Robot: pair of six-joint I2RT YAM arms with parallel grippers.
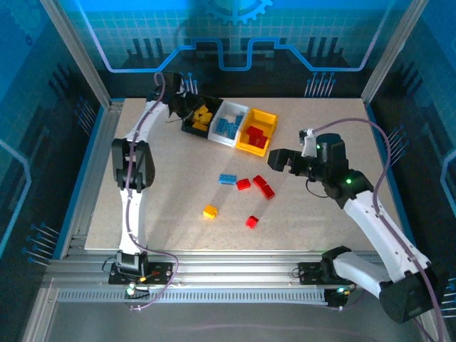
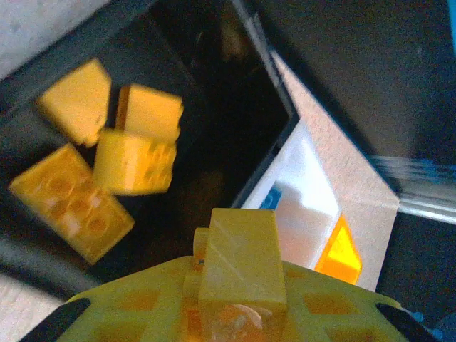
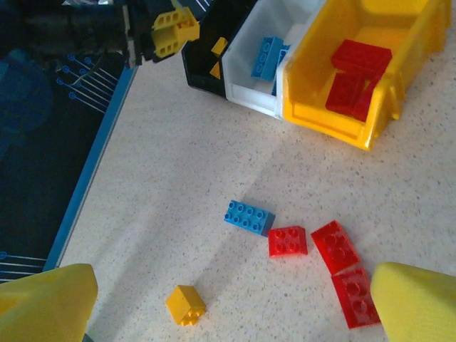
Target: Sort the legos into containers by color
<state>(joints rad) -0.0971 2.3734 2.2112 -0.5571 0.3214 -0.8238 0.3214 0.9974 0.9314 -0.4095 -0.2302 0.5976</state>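
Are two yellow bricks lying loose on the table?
No, just one yellow brick lies loose on the table, along with a blue brick and red bricks.

No writing can be read (the blue pattern on the backdrop (image 1: 285,28) seems mere decoration).

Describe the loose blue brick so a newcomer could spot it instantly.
Find the row of three bins at the far side of the table, then come toward the near edge to mid-table. The blue brick lies there at the left end of a short line with the red bricks; it is the only loose blue piece.
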